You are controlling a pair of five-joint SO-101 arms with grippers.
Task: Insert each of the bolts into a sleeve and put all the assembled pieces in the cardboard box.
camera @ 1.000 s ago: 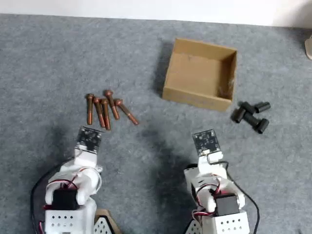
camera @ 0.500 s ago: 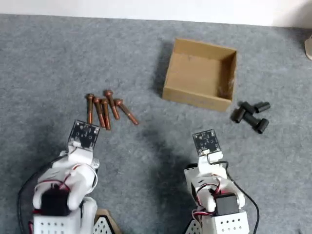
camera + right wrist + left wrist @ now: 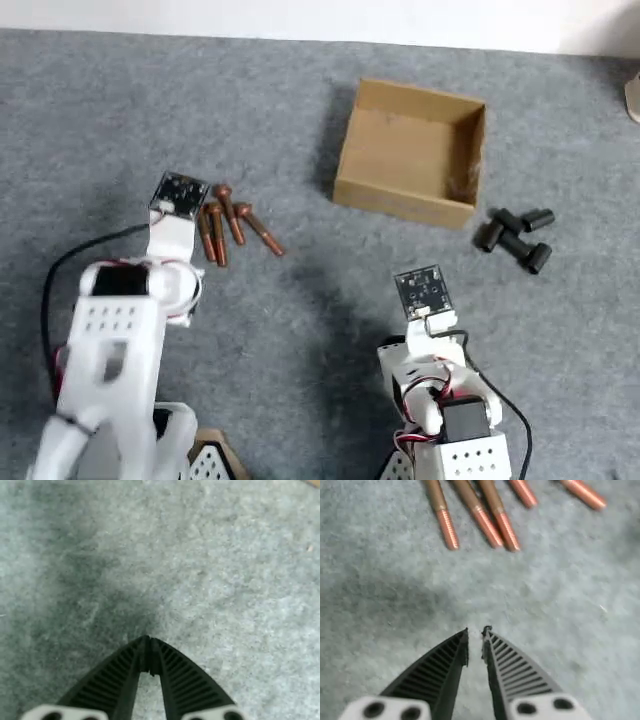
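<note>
Several copper bolts (image 3: 228, 222) lie side by side on the grey carpet, left of centre. The left arm (image 3: 176, 205) stretches out over their left end and covers one of them. In the left wrist view their threaded ends (image 3: 485, 522) lie a short way ahead of my left gripper (image 3: 475, 630), which is open by a narrow gap and holds nothing. Several black sleeves (image 3: 515, 237) lie in a heap at the right, just beside the cardboard box (image 3: 400, 205). My right gripper (image 3: 149, 642) is shut and empty above bare carpet; the right arm (image 3: 430, 300) stays near the front.
The cardboard box is open-topped with nothing visible inside. Grey carpet (image 3: 320, 300) lies bare between the two arms and in front of the box. A pale wall edge runs along the far side.
The left arm has lifted and stretched forward to the bolts, its wrist now over the leftmost one. The right arm has not moved.
</note>
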